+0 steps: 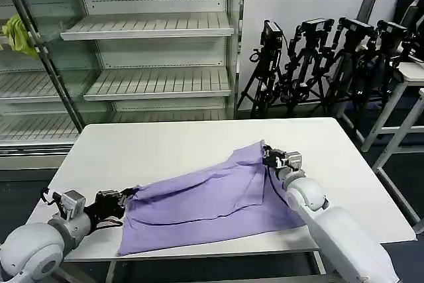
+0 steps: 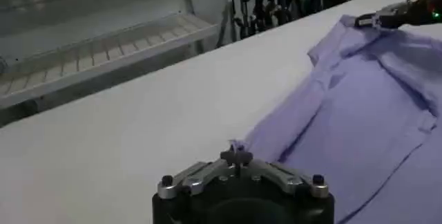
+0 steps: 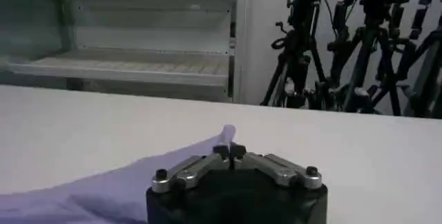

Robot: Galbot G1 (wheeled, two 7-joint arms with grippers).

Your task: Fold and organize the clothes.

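Nearest the robot, along the front edge of the white table [image 1: 165, 147], the left gripper [image 1: 126, 198] is raised above the tabletop with its fingers pressed together on a corner of the lavender T-shirt [image 1: 212, 197], the cloth pinched at the tips as the left wrist view shows [image 2: 237, 155]. Such a raised, angled hold reads as a way to keep that corner anchored while the fabric is drawn out sideways. Across the middle of the table the T-shirt lies spread but wrinkled, running slantwise from the front-left corner up toward the right, with a ridge of folded cloth along its upper edge. At that farther end the right gripper [image 1: 268, 156] is closed on the opposite corner, a small peak of fabric caught between its tips [image 3: 231, 151]; held slightly raised, it seems to tension the garment between the two arms so it can be flattened before folding. Beyond the table stand bare metal shelves [image 1: 149, 26], a yellow-green cloth [image 1: 18, 34] hanging at their left end, and a cluster of black tripods [image 1: 318, 64] against the wall.
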